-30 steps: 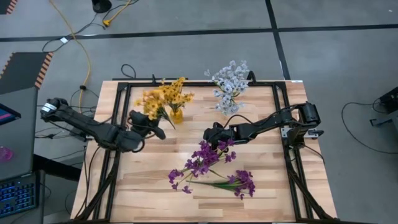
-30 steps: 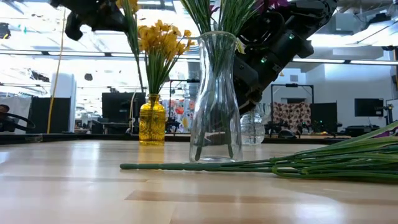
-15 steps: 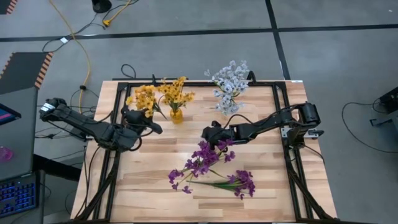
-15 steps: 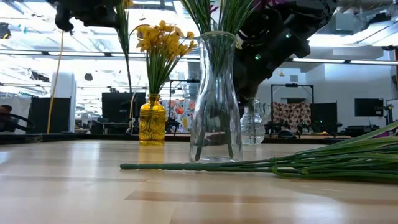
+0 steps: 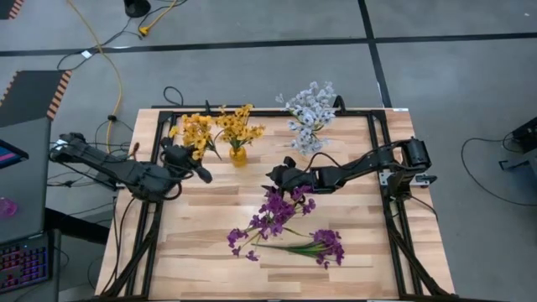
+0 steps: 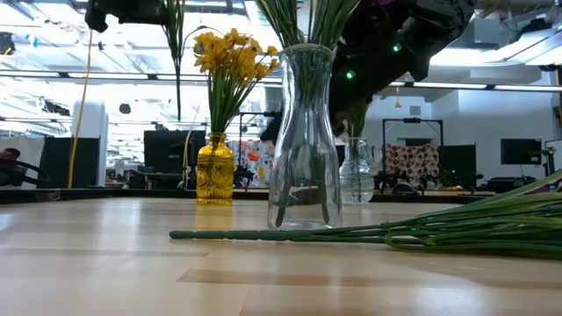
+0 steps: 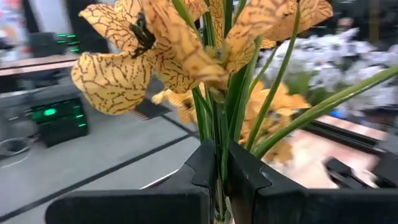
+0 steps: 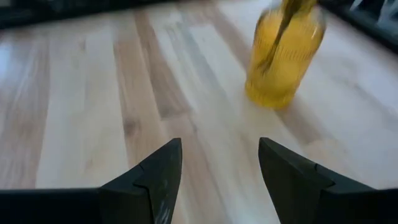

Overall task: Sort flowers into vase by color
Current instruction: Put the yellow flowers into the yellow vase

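My left gripper (image 5: 186, 156) is shut on a yellow-orange flower sprig (image 5: 195, 132), held up left of the yellow vase (image 5: 238, 154), which has more yellow flowers (image 5: 237, 126) in it. My right gripper (image 5: 273, 174) stands open beside the clear vase (image 6: 303, 140), whose purple flowers (image 5: 281, 204) stand with their stems inside. Purple sprigs (image 5: 321, 246) lie flat on the table. White-blue flowers (image 5: 309, 111) stand in a small vase at the far edge. My left gripper pinches the sprig's bundle of green stems (image 7: 219, 144) between its two fingers, just below the blossoms (image 7: 155, 50). The fingers come level and lie across the stems. The sprig stands upright, and its stem (image 6: 175, 61) hangs below the fingers, clear of the table.
A long green stem (image 6: 290, 234) of the lying purple sprigs stretches across the table in front of the clear vase. The yellow vase (image 8: 283, 53) stands ahead of my right gripper (image 8: 217, 168), with bare wood between them. A black frame (image 5: 369, 126) borders the tabletop.
My left gripper has risen and gone toward the table's left edge, away from the yellow vase, rolling as it went. Its yellow sprig has swung from tilted to upright and now hangs higher. My right gripper has tipped its fingers upward a little and stayed open.
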Robot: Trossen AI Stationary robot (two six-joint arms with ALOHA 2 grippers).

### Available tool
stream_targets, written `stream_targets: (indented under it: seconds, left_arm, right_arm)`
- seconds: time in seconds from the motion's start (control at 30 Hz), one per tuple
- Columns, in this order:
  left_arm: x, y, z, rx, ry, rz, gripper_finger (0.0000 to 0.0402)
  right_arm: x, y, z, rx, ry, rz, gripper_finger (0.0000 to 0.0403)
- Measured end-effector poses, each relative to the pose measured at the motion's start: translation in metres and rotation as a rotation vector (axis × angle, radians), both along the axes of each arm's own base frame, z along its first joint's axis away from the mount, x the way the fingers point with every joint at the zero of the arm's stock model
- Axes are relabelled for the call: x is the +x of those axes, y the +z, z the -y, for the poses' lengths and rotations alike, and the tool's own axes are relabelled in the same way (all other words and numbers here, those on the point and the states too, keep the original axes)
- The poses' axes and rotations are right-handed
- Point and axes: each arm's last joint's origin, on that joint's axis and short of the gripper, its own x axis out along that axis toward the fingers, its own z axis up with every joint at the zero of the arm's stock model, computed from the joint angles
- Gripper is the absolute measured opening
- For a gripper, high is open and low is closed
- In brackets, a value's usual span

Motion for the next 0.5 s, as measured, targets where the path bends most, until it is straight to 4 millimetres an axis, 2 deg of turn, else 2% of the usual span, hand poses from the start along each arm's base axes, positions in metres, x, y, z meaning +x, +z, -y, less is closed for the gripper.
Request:
stream_targets:
  seconds: [0.3,0.5]
  left_arm:
    - [-0.022,0.016,-0.008,0.04,-0.072,0.011,0.0011]
    - [-0.027,0.019,-0.009,0.05,-0.11,0.014,0.0011]
  right_arm:
    - [0.003,0.007,0.003,-0.056,-0.105,0.08,0.0238]
    - [0.017,0.0,0.003,-0.104,-0.088,0.213,0.0238]
